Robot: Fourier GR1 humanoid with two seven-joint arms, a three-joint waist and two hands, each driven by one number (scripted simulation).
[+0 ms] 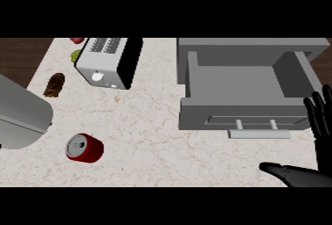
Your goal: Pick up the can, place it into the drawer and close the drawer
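We found the right hand (320,132) spread open at the counter's right edge, holding and touching nothing. The can (84,147) stood untouched near the counter's front-left; the drawer (246,94) was open.

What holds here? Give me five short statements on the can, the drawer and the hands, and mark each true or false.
1. The red can stands on the counter, left of the drawer. True.
2. The drawer is pushed shut. False: it is pulled open, and its inside shows nothing in it.
3. The right hand holds the can. False: it is open at the view's right edge, far from the can.
4. The toaster stands at the counter's far side, left of the drawer. True.
5. The drawer's handle is black. False: it is pale grey.
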